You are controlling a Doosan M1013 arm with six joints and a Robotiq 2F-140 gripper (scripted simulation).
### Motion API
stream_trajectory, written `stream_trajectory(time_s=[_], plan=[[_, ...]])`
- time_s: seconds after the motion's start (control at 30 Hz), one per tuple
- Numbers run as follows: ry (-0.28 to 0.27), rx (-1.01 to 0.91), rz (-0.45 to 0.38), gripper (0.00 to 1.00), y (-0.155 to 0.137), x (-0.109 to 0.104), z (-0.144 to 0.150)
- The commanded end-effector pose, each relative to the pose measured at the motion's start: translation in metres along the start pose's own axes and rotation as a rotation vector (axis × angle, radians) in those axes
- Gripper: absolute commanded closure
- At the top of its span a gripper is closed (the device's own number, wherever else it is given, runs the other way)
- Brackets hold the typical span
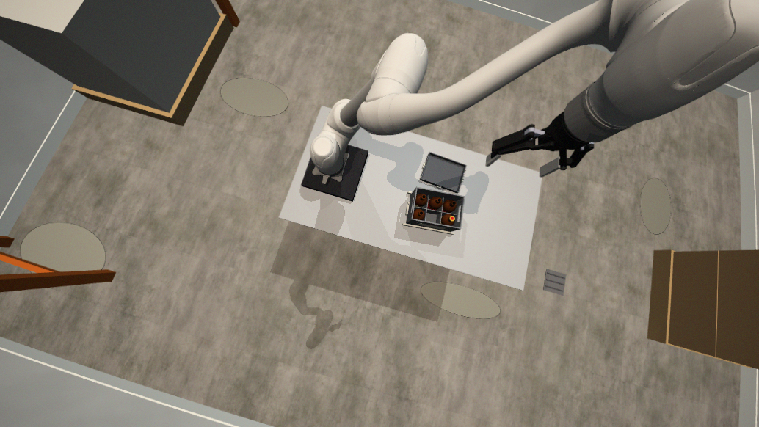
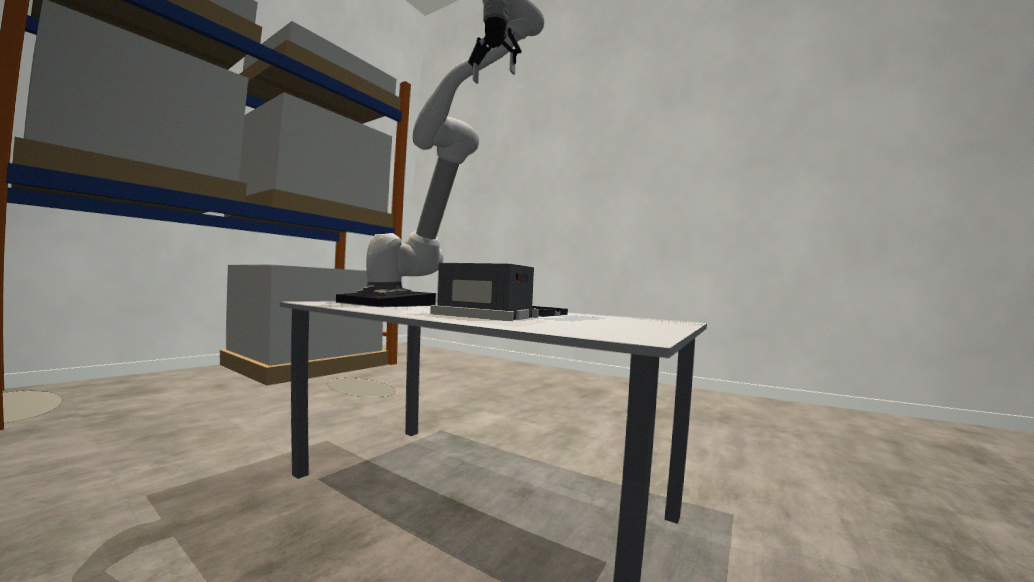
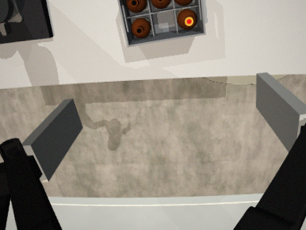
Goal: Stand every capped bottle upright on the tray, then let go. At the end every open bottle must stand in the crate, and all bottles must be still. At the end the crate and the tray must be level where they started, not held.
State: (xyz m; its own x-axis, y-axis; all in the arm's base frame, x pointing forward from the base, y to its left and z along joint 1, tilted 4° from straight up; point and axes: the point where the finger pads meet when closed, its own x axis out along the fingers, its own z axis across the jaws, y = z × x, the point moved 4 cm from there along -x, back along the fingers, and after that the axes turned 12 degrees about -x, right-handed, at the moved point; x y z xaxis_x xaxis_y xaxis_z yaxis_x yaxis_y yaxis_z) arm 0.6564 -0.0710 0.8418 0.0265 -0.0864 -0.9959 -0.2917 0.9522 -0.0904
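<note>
Wrist view shows the gripper [image 3: 163, 120] wide open and empty, high up, with the crate [image 3: 162, 10] at 12 o'clock so it can reach the capped bottle [image 3: 187, 21].

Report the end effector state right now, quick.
End effector: open wide, holding nothing, high above the table and well clear of the crate.

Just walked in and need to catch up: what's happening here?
A white robot arm holds its open black gripper high above the white table, gripping nothing. On the table, a dark grey divided crate holds five brown bottles; one has an orange cap, the rest look open. The flat dark tray beside the crate has no bottle on it yet.
</note>
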Motion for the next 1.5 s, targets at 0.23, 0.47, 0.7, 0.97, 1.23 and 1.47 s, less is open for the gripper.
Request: stream_trajectory(time_s=[0.23,0.47,0.7,0.97,1.23,1.47], plan=[[0.016,-0.002,0.014,0.0,-0.022,0.023,-0.007],[0.02,-0.003,0.017,0.0,-0.028,0.038,-0.009],[0.019,-0.003,0.017,0.0,-0.034,0.06,-0.011],[0.02,-0.003,0.018,0.0,-0.038,0.079,-0.013],[0.02,-0.002,0.018,0.0,-0.038,0.106,-0.014],[0.019,-0.002,0.017,0.0,-0.038,0.126,-0.015]])
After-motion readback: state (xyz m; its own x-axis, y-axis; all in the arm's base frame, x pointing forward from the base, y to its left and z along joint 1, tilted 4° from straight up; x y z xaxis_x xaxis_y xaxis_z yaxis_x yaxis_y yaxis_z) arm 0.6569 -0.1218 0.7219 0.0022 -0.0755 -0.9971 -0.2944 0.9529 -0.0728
